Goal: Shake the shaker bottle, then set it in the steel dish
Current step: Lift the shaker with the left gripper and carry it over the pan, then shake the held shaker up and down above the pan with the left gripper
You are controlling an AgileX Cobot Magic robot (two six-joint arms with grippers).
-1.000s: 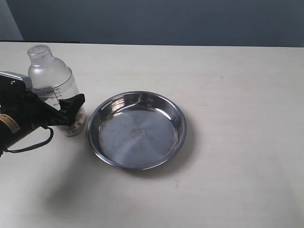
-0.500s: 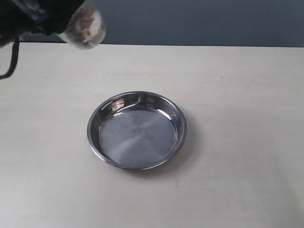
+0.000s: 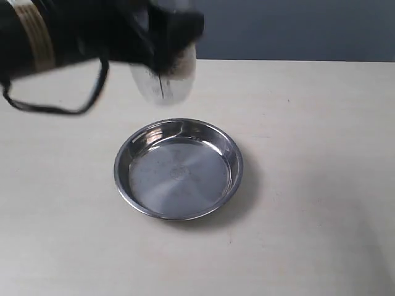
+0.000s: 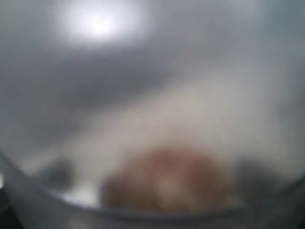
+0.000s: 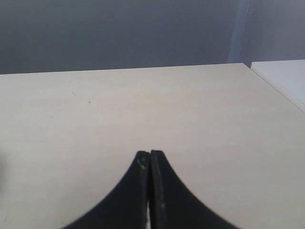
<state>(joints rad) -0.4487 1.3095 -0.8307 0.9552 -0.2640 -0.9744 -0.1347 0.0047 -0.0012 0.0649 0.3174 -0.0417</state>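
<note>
The shaker bottle [image 3: 162,79] hangs in the air above the far rim of the steel dish [image 3: 178,169], blurred by motion, its black scale showing. My left gripper [image 3: 165,38] holds it with its jaws wide, the black arm reaching in from the upper left. In the left wrist view the frosted shaker bottle [image 4: 152,114] fills the frame, with brown bits [image 4: 167,181] inside; the fingers are hidden. My right gripper [image 5: 150,153] is shut on nothing, over bare table, and is outside the exterior view.
A black cable [image 3: 55,108] loops down from the left arm. The light wooden table [image 3: 308,123] stretches around the dish; its far edge meets a dark grey wall. The table's corner [image 5: 248,64] shows in the right wrist view.
The left arm lifted the bottle off the table beside the dish, swung it up to the top left, and has now carried it right and down, above the dish's far rim.
</note>
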